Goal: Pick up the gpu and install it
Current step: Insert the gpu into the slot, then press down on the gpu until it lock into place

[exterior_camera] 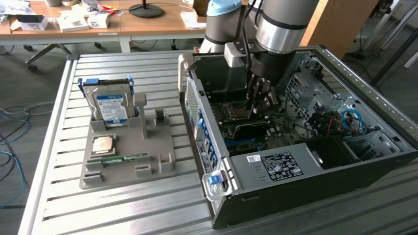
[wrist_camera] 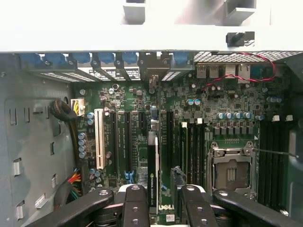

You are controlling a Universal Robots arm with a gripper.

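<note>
The big black and silver metal computer box (exterior_camera: pixel 274 196) lies open on the ribbed silver table (exterior_camera: pixel 98 215). Its walls stand close around the robot's black gripper (exterior_camera: pixel 259 98), which reaches down inside, so there is little room to the sides.

In the wrist view the gripper (wrist_camera: pixel 163 208) sits over the green board (wrist_camera: pixel 142 94) with its long black slots. The gpu (wrist_camera: pixel 152 165), a thin dark card seen from its edge, stands between the two sides of the gripper, along one slot. It may already sit in the slot, but its lower edge is hidden. The gripper is not squeezing the card but is just around it.

On the exterior view's left, well apart from the box, is a grey plastic holder (exterior_camera: pixel 156 161). In it stand a silver hard drive with a blue label (exterior_camera: pixel 112 105), a small square chip (exterior_camera: pixel 103 144) and a narrow green memory stick (exterior_camera: pixel 117 158).
</note>
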